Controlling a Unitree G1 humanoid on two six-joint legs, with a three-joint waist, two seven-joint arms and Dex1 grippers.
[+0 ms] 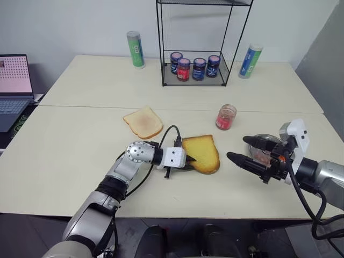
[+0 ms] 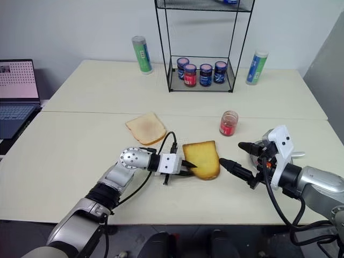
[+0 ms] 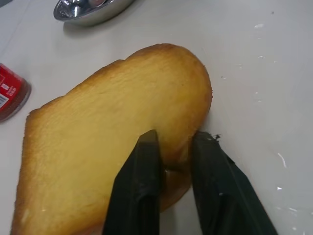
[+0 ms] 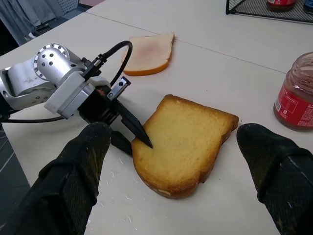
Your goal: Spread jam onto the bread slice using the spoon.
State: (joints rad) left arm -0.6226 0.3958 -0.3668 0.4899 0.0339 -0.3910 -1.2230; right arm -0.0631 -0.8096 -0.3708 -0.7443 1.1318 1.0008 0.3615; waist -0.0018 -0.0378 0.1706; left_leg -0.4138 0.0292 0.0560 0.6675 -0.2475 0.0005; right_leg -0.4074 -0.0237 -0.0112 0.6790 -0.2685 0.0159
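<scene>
A: Where did the task stand?

B: The bread slice (image 1: pixel 201 153) lay flat near the table's (image 1: pixel 80 161) front edge, its yellow face bare, with no jam visible on it. So the spreading had not begun, as far as the views showed.

A: And the left gripper (image 3: pixel 171 169)?

B: It sat at the slice's edge, 1 finger over the top face and 1 outside the crust. The jaws stood a little apart around that edge; whether they pinched it could not be told.

A: The right gripper (image 2: pixel 236 156)?

B: It hovered just beside the slice, on the side away from the left gripper, its 2 fingers spread wide and holding nothing.

A: Any spoon?

B: One lay in the steel dish, its handle sticking out. A round steel dish (image 3: pixel 85 10) sat behind the right gripper, and an open jar (image 1: pixel 226 116) of red stuff stood beyond the slice. A 2nd, paler slice (image 1: pixel 143 122) lay farther back.

A: So what remained?

B: Seemingly everything: fetching the spoon, loading jam, spreading it.
</scene>
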